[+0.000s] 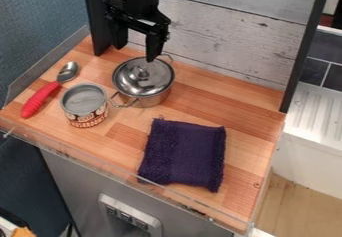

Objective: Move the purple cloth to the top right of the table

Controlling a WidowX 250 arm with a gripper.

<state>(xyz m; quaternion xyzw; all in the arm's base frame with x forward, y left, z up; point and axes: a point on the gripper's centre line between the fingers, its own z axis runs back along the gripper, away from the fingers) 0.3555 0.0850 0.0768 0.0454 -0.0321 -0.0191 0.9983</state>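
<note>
The folded purple cloth (184, 154) lies flat on the wooden table (250, 112), right of centre and toward the front edge. High at the upper left, my gripper (137, 51) hangs above the back of the table, over the lidded pot, well away from the cloth. Its two fingers are spread apart with nothing between them, so it is open.
A steel pot (143, 81) with a lid stands at the back, left of centre. Left of it are an open tin can (85, 105) and a spoon with a red handle (41, 99). A white plank wall (227, 36) borders the back, and a clear rim runs along the front.
</note>
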